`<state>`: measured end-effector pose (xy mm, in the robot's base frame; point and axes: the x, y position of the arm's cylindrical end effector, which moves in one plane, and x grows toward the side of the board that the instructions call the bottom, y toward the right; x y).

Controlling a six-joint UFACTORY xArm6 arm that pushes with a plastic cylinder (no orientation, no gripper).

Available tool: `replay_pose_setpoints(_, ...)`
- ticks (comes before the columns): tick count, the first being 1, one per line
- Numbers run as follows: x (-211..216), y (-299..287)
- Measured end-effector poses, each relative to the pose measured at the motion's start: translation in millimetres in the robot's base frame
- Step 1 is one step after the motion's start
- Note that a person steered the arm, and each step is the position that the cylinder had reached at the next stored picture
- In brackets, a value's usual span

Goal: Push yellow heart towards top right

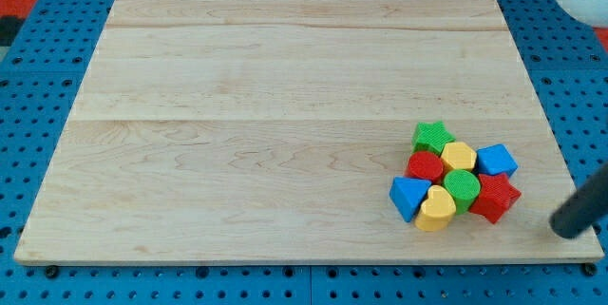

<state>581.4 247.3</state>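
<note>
Wooden board (285,105): my tip (568,230), no hand, touches nothing, right of yellow heart (436,208).

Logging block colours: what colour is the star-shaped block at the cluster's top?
Green: the star block tops the cluster, shown in the camera view, the only one.

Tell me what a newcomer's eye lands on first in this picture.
First, the tight cluster of coloured blocks near the wooden board's lower right: green star, yellow hexagon, blue cube, red block, green cylinder, red star, blue triangle and yellow heart at its bottom edge. Next, my tip, a dark rod at the view's right edge, apart from the cluster.
</note>
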Motion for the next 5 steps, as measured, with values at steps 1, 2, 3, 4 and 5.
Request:
replay_pose_setpoints(1, -19, -42)
replay_pose_setpoints(2, -13, -63)
replay_pose_setpoints(3, 6, -36)
replay_pose_setpoints(4, 36, -22)
replay_pose_setpoints(5, 37, -49)
